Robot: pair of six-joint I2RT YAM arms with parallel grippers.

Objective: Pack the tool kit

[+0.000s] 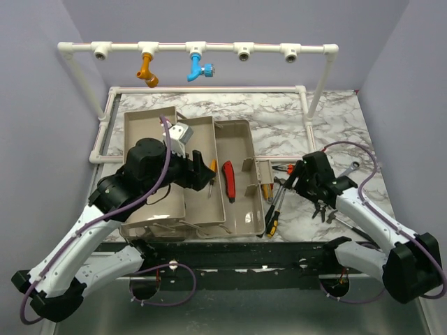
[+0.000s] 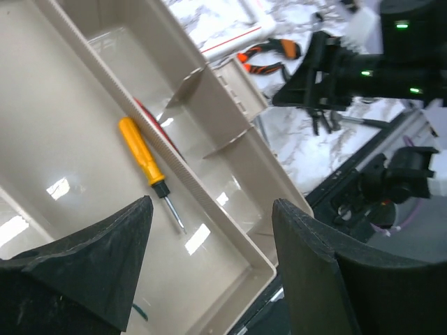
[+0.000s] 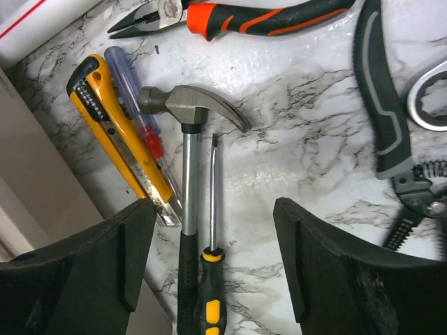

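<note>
The tool kit's beige toolbox point(image 1: 234, 125) lies open at centre left, its trays side by side. An orange-handled screwdriver point(image 2: 143, 157) lies in the middle tray and a red knife point(image 1: 228, 180) in the right tray. My left gripper point(image 2: 211, 209) hovers open and empty over the middle tray, also seen from above point(image 1: 202, 167). My right gripper point(image 3: 211, 216) is open and empty above a hammer point(image 3: 187, 139) and a black and yellow screwdriver point(image 3: 211, 293) on the marble table. Its place just right of the box shows in the top view point(image 1: 290, 183). I cannot make out the lid or the pink handle.
Loose on the table right of the box are a yellow utility knife point(image 3: 119, 132), a small blue and red screwdriver point(image 3: 136, 105), orange pliers point(image 3: 237, 14), grey pliers point(image 3: 380, 105) and a wrench point(image 3: 429, 98). A white pipe frame point(image 1: 209, 47) with orange and blue fittings stands at the back.
</note>
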